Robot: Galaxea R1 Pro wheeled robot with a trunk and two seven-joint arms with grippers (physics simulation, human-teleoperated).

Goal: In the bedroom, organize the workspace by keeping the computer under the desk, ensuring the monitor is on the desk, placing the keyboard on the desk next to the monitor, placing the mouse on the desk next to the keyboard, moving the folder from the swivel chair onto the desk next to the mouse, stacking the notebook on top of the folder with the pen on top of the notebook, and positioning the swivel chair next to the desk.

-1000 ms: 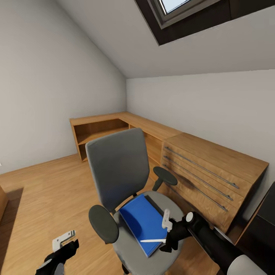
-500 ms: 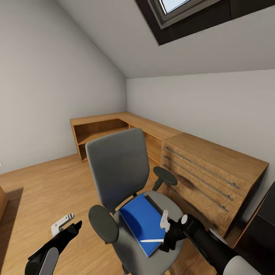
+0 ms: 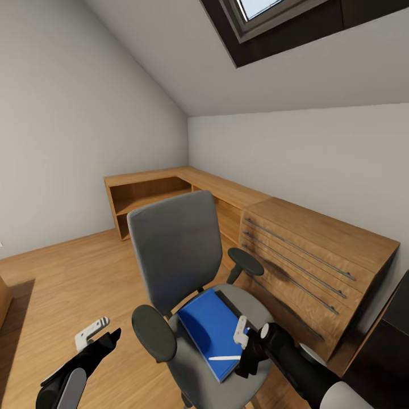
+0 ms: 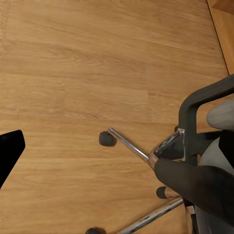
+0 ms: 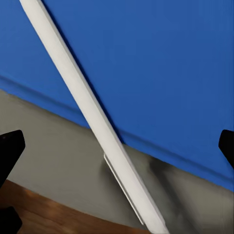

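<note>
Over on the left, the left gripper (image 3: 97,336) hangs over bare wood floor (image 3: 57,284), well clear of the swivel chair (image 3: 187,272). One white finger and one black finger show in the head view with a gap between them, so it looks spread and holds nothing. The left wrist view looks down on the chair's chrome base (image 4: 141,153), a caster and one black armrest (image 4: 195,112), with lots of open floor beside them.

In the middle, the chair faces the robot, and the folder (image 3: 213,329) lies on its seat, running from the back of the seat to the front edge. A dark strip along the folder's far side could be the notebook, hard to say. The pen (image 3: 224,358) lies on the folder near that front edge. In the right wrist view the pen (image 5: 92,117) crosses the folder's edge onto the grey seat.

The right gripper (image 3: 243,346) hovers right by the pen, fingers spread wide apart on either side of it, not pinching anything.

At the right, the wooden dresser (image 3: 318,255) sits close behind the chair, so it's tight there. A black corner at the picture's lower right is cut off.
</note>
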